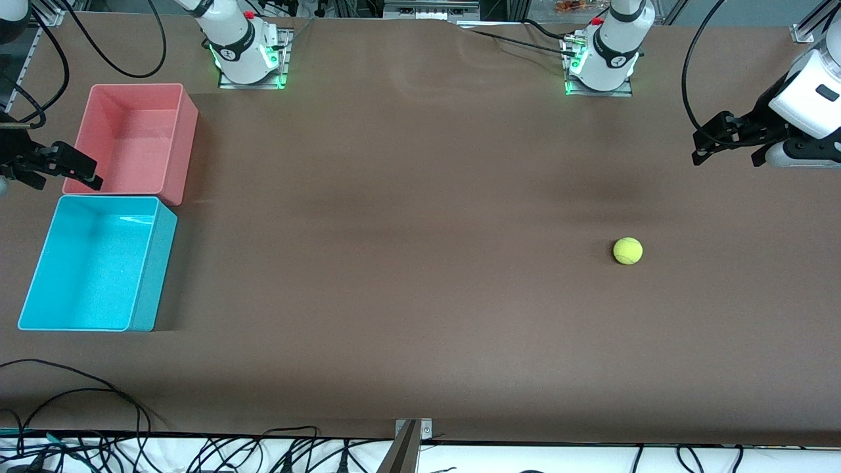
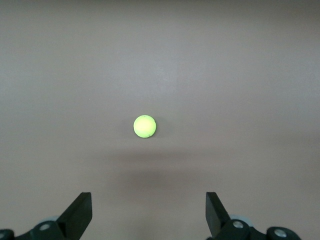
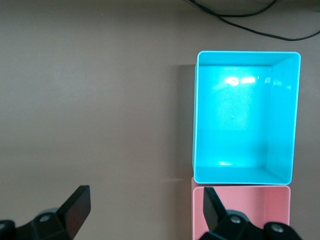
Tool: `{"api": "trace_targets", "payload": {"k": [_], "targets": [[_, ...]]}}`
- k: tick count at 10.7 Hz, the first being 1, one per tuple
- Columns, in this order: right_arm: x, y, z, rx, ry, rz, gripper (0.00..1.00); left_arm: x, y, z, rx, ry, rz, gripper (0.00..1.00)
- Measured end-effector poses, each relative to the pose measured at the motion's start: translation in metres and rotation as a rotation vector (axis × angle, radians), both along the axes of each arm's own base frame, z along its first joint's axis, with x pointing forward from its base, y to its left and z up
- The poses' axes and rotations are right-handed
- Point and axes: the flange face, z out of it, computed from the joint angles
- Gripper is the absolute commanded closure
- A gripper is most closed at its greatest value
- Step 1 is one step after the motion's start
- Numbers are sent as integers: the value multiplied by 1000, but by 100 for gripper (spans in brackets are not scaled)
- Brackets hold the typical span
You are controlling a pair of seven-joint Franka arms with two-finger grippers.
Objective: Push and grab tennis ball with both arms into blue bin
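Note:
The tennis ball [image 1: 627, 250] [image 2: 145, 126] lies alone on the brown table toward the left arm's end. My left gripper [image 1: 726, 161] [image 2: 148, 196] hangs open in the air at that end, apart from the ball, with nothing between its fingers. The blue bin [image 1: 154, 276] [image 3: 195, 115] stands empty at the right arm's end, nearer the front camera than the pink bin. My right gripper [image 1: 66, 186] [image 3: 146, 190] hovers open and empty over the pink bin's edge and the table beside it.
The pink bin [image 1: 187, 151] [image 3: 250, 215] is also empty and touches the blue one. Both arm bases [image 1: 246, 52] [image 1: 601, 56] stand along the table's edge farthest from the front camera. Black cables [image 1: 98, 394] trail over the nearest edge.

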Motion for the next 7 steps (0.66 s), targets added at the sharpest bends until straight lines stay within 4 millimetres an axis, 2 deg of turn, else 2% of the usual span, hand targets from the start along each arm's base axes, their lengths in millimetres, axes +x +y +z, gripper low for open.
{"api": "trace_targets", "payload": {"k": [2,7], "targets": [[3,1,-6,-1,10,1,0,-1,0,0,0,5,0,0],[3,4,-6,-1,11,7,0,-1,0,-1,1,6,0,0]]}}
